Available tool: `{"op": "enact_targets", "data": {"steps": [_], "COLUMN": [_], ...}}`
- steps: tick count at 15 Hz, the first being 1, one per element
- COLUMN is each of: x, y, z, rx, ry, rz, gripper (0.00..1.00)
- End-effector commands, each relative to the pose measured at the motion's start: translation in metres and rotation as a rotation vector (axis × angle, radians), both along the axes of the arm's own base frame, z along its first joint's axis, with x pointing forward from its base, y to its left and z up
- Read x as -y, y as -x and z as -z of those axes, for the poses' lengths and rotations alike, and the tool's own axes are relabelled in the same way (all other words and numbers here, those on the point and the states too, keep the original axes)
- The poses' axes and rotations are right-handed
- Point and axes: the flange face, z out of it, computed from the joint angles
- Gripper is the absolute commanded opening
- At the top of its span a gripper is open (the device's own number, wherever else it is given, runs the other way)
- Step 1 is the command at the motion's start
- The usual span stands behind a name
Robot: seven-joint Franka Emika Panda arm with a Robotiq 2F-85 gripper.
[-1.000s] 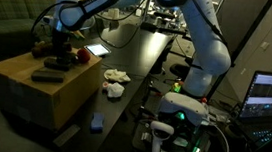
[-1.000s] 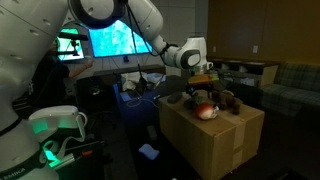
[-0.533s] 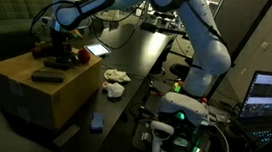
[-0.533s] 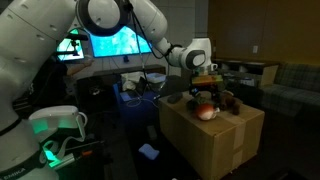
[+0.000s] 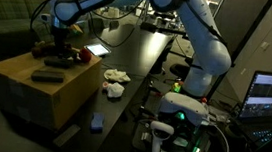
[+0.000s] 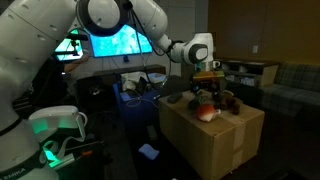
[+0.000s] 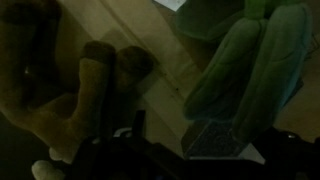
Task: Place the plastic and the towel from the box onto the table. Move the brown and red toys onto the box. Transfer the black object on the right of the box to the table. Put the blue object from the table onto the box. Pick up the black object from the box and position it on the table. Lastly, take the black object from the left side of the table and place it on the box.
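Quick update from us: over the last second the arm has shifted slightly, mostly sideways, over the box (image 6: 225, 140). The gripper (image 6: 207, 80) still hangs above the toys, jaws spread wide with nothing between them.

The red toy (image 6: 205, 112) and the brown toy (image 6: 229, 101) are both sitting on the box top, close together and not touching the gripper. So we'd say the toy step is done and this move is just the retreat after letting go.

The white bundle (image 5: 116, 79), towel and plastic as far as we can tell, is already out on the table (image 5: 138, 56), so that step looks finished too.

Still to go by our reckoning:
- a flat black object (image 5: 46, 75) lies on the box top near the front edge, with another dark piece just behind it; one of those probably goes to the table next
- the blue object (image 5: 97, 124) is down beside the box, well apart from the toys, not moved yet

The wrist view is dim, but we can make out a brown plush toy and a green one below the camera
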Motion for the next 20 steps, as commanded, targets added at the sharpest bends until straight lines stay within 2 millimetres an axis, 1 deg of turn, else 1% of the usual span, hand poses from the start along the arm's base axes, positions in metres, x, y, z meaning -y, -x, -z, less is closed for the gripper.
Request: {"op": "enact_targets", "data": {"steps": [1, 5, 12, 16, 20], "x": [-0.004, -0.011, -0.028, -0.027, -0.023], "y": [0.000, 0.001, 0.003, 0.002, 0.002], "z": [-0.022, -0.016, -0.003, 0.007, 0.022], "rx": [-0.042, -0.091, -0.070, -0.078, -0.086], "ry": [0.017, 0.011, -0.038, -0.044, -0.042], "rz": [0.047, 0.127, 0.224, 0.265, 0.287], "gripper": [1.00, 1.00, 1.00, 1.00, 1.00]}}
